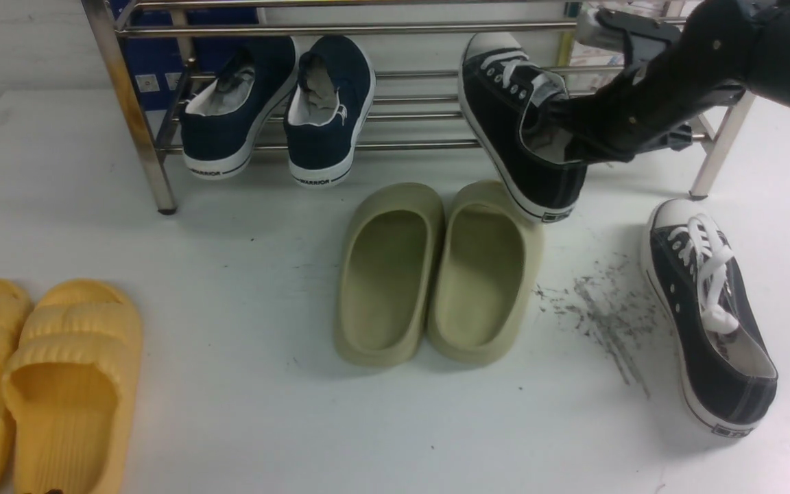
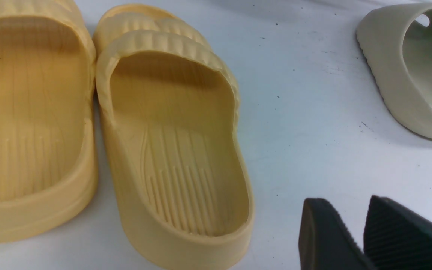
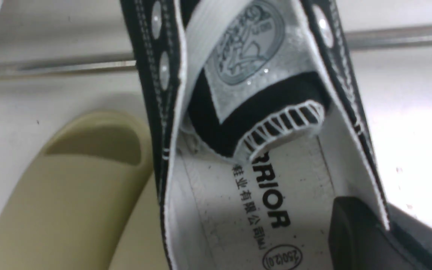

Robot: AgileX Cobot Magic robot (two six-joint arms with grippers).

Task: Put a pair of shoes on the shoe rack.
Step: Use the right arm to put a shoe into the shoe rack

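Step in hand: racking sneaker 1 of 2. The right tool [image 1: 559, 134] is clamped on the collar of a black canvas low-top sneaker with white toe cap [image 1: 498, 123]. The toe rests on the lower bars of the shiny steel-tube shoe rack [image 1: 131, 116] at the desk's far edge. The heel hangs out over an olive-green foam slide [image 1: 484, 274].

Next move, as judged: push the heel onto the bars, level it, then release.

The second black sneaker [image 1: 707, 322] lies on the white desk [image 1: 230, 309] near its right edge. The left tool [image 2: 347, 225] has parted jaws and holds nothing.
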